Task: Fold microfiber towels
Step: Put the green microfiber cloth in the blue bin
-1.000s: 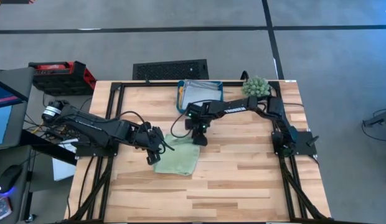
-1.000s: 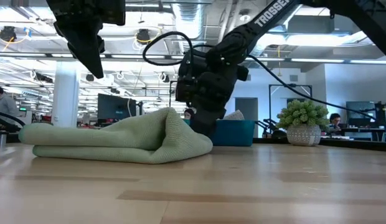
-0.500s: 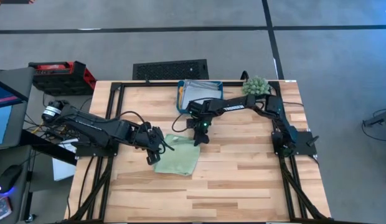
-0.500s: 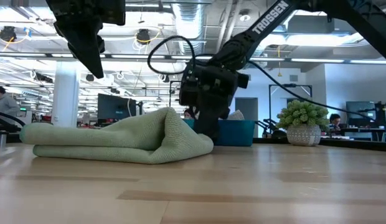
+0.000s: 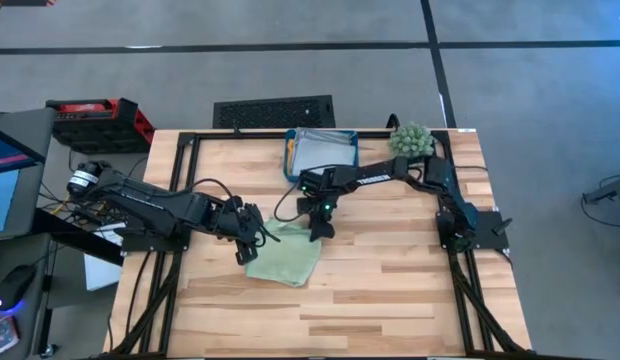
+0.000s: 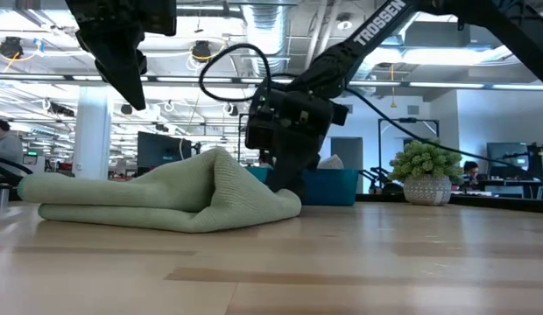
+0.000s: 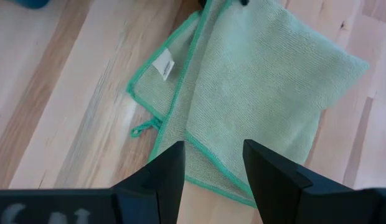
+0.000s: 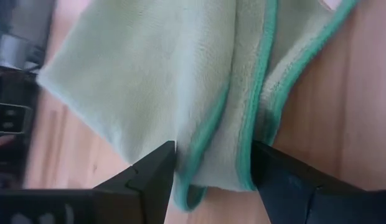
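A light green microfiber towel [image 5: 285, 260] lies folded in several layers on the wooden table, humped up at its far right end [image 6: 223, 171]. My right gripper [image 5: 318, 230] stands open at that far right corner, with teal-hemmed edges [image 8: 208, 127] between its fingers. My left gripper [image 5: 252, 238] is open and hangs well above the towel's left part [image 7: 261, 81], touching nothing. A pale towel [image 5: 325, 152] lies in the teal tray [image 5: 290, 150]. My right gripper comes slanting down from the table's far right onto the green towel's far right corner [image 8: 243, 143]. Its open fingers [image 8: 152, 171] stand on either side of several stacked hemmed edges. The fingertips themselves are in the picture. The towel lies on the table, bulged up beside the fingers.
The teal tray [image 6: 334, 186] stands at the table's far edge, just behind my right gripper. A spiky green ball-shaped plant [image 5: 411, 138] sits at the far right corner. Bare wood stretches across the near half and the right side of the table.
My right gripper has moved a little and turned at the towel's far right corner. The towel's hump has shifted toward the table's left and that corner has been pushed in; the towel's left end has crept slightly left.
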Tool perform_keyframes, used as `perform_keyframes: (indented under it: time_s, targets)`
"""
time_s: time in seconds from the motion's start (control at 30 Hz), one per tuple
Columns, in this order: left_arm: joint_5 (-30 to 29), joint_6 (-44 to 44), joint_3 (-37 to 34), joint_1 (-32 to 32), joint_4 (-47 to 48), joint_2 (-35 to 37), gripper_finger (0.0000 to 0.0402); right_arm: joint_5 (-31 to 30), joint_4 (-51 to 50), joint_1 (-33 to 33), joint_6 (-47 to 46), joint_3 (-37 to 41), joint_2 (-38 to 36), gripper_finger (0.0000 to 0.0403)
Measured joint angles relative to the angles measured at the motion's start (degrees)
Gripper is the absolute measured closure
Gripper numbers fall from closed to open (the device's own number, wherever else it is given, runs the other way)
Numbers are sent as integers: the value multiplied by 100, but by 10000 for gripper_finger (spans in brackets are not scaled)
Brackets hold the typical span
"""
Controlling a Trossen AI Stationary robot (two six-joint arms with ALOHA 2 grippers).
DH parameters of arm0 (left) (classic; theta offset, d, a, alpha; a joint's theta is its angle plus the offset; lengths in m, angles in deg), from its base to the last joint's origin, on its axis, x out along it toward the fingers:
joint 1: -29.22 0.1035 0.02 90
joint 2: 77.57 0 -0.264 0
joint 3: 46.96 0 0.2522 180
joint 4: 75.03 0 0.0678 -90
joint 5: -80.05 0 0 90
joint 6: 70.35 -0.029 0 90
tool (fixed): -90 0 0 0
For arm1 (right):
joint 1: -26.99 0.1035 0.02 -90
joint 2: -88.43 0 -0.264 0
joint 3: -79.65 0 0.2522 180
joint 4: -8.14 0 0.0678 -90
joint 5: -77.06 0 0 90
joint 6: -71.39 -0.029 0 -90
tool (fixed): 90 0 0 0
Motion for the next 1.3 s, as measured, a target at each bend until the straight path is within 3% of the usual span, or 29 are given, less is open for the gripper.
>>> perform_keyframes:
  time_s: [0.2, 0.47, 0.67, 0.83, 1.03, 1.3]
  targets:
    - [0, 0, 0, 0, 1, 0, 246, -708, 146, 272, -62, -17, -32, 202]
    - [0, 0, 0, 0, -1, 0, 246, -1178, 209, 456, -217, -10, -33, 382]
    - [0, 2, 0, 0, 1, 0, 246, -1463, -31, 310, -180, 4, -237, 383]
    - [0, 0, -2, 0, 29, -2, 246, -2365, -441, 142, 133, 12, -629, 390]
    - [0, 2, -9, 0, 55, -2, 246, -2931, -781, -34, 537, 5, -1057, 393]
    - [-275, 73, -37, 77, -22, -101, 246, -2931, -1193, -255, 732, -1, -1190, 391]
